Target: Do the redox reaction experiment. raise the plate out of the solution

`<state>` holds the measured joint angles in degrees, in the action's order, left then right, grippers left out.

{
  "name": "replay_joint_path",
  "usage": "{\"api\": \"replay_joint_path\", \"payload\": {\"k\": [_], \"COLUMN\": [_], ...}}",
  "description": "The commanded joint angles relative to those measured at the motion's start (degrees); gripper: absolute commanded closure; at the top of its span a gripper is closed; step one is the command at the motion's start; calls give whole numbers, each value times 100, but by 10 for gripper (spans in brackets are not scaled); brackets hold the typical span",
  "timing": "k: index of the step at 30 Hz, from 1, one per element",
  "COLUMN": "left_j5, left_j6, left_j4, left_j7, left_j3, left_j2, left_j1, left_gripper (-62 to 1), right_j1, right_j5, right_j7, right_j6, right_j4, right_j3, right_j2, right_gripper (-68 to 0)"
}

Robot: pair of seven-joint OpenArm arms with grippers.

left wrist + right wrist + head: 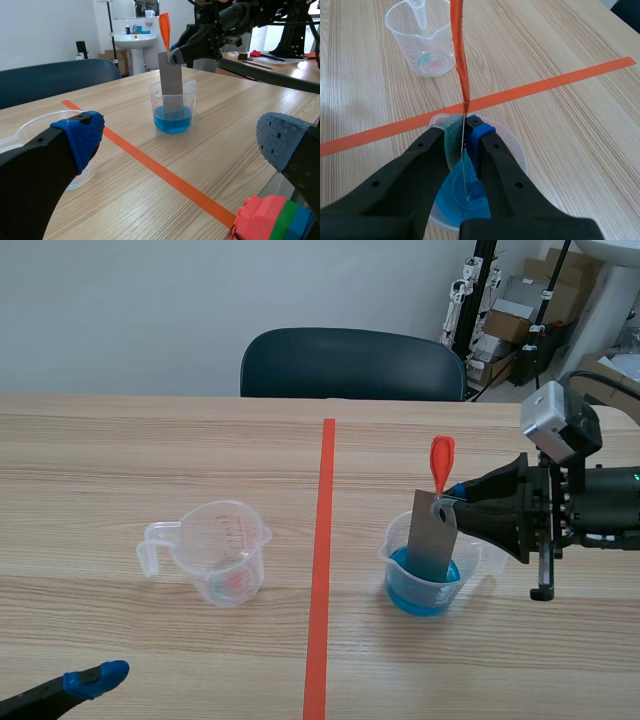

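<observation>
Scene view: the right hand point(448, 498) comes in from the right, its fingers clamped on the upper corner of a grey metal plate point(432, 540). The plate stands nearly upright in a clear beaker point(392, 560), and its lower end dips into the blue solution point(420, 598). An orange strip point(441, 460) sticks up from the top of the plate, above the pads. The beaker sits on the wooden worktop point(120, 460), just right of the orange tape line point(320, 570). Left of the line, well apart, stands an empty measuring cup point(228, 555) with its handle turned away from the tape. Only one blue-tipped finger of the left hand point(95, 678) shows, low at the near left corner, so this view cannot tell how it stands. A dark chair point(350, 365) is behind the far edge.

The left wrist view settles it: that hand is spread wide with nothing between its two blue pads, and the beaker and plate are ahead of it across the tape. It also shows a pink, green and blue block point(272, 220) close under one finger.

The right wrist view shows the plate edge-on, a thin line pinched between a grey-green pad and a blue one, running down into the solution. It also shows a faint pink tint at the bottom of the measuring cup.
</observation>
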<state>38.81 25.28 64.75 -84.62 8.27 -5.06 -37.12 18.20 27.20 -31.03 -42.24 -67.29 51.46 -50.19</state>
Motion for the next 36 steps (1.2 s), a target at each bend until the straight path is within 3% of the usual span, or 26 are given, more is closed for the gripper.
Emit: {"api": "replay_joint_path", "payload": {"k": [1,36], "left_j5": [-61,-59], "left_j6": [-9,-9], "left_j4": [118,118], "left_j7": [-83,-83], "left_j3": [9,9], "left_j2": [26,26], "left_j1": [-15,-15], "left_gripper": [-623,-623], "right_j1": [50,50], "right_j5": [0,0], "right_j7": [2,0], "right_j6": [-24,-24], "right_j4": [-63,-63], "right_j3": [-39,-39], "right_j2": [-90,-90], "right_gripper": [-6,-6]}}
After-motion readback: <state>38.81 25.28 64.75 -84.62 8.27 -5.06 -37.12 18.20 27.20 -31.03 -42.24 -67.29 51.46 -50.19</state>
